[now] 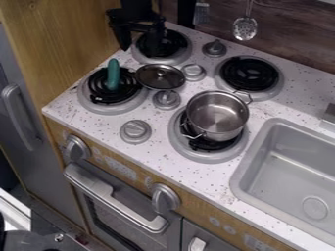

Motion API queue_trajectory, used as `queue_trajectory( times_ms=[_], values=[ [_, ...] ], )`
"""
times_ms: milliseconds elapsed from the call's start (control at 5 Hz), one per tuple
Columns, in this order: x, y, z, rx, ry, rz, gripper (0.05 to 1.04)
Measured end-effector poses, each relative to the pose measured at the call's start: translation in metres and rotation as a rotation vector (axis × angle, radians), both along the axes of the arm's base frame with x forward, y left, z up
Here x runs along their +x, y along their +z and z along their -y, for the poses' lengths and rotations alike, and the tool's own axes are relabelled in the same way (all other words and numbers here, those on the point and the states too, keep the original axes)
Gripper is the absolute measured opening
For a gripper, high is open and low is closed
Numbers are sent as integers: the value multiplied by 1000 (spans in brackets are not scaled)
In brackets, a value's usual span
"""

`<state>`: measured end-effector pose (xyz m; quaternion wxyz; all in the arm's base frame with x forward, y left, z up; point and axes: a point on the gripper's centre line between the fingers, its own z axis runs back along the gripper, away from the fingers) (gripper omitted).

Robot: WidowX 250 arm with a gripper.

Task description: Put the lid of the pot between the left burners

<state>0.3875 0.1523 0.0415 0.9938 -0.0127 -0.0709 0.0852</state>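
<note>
The black gripper [141, 41] hangs at the upper left, over the back left burner [171, 43], its two fingers apart with nothing held between them. Below it and slightly right, apart from it, the round lid [160, 77] lies between the back left burner and the front left burner [99, 96], toward their right side and close to two grey knobs. The open metal pot [219, 112] stands upright on the front right burner [208, 156].
A green object [113, 74] is on the front left burner. The back right burner [249, 74] is bare. A grey sink [239, 179] is at the right, and a slotted spoon [245, 28] hangs on the back wall. Grey knobs [135, 131] stand among the burners.
</note>
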Motion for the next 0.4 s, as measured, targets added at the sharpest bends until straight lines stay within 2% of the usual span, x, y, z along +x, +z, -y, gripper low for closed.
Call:
queue_trajectory(
  times_ms=[200,400],
  values=[
    [-20,-6,2,34,-51,-34,995],
    [-34,-10,2,80,-115,-31,995]
  ],
)
